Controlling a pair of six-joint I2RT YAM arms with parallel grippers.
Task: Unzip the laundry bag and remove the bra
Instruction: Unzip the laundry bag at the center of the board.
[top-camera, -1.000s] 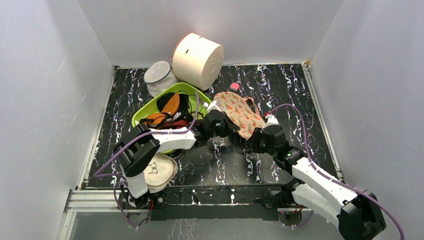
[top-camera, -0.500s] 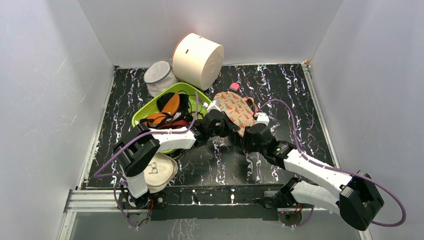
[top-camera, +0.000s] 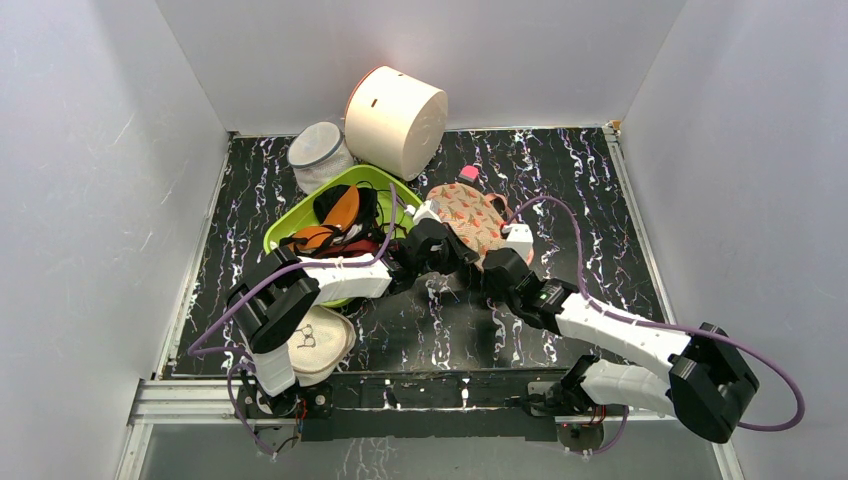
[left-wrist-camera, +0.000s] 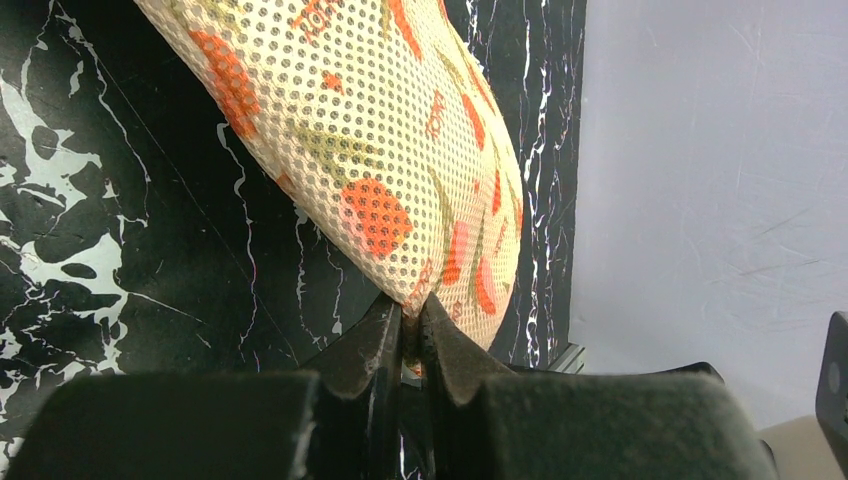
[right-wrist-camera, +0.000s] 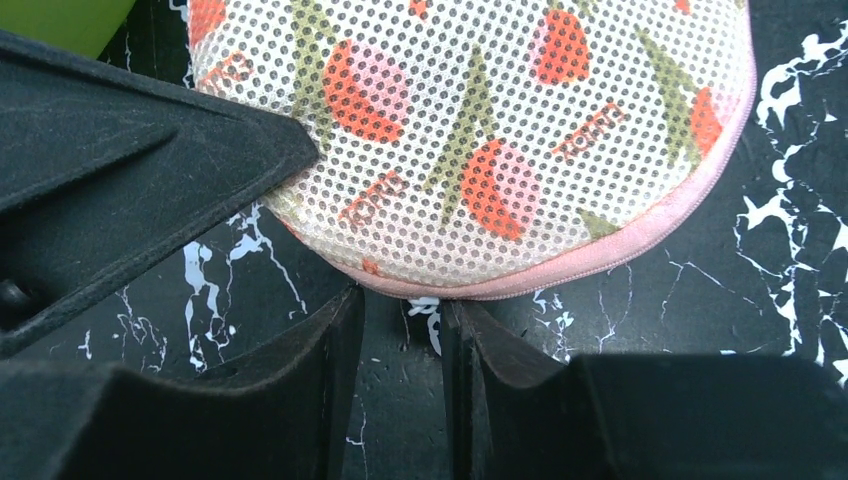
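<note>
Bag: the bag is held up at its near side, near the middle of the tabletop, just right of the tray. It is peach mesh printed with red-orange and green motifs.

Zip edge: a pink zip edge runs round the bag's rim. The stretch I see from the right wrist is closed.

Block: a small pink and black block sits just beyond the bag's far end.

Left pincer: the left pincer is clamped on the bag's rim. I see the fabric nipped between its two black tips, and that corner is lifted a little off the tabletop.

Right pincer: the right pincer has its fingers a narrow gap apart with nothing between them. The tips sit just below the zip edge at the bag's near side, and I cannot tell whether they touch it.

Arms: from above, the left arm reaches across in front of the tray to the bag's left side. The right arm comes in low from the near right, and the two wrists are close together.

Tray: a green tray holds a heap of dark and orange garments.

Far side: a white mesh cylinder and a large cream drum stand behind the tray by the back wall.

Near left: a round cream pouch with a glasses drawing lies by the left arm's base.
</note>
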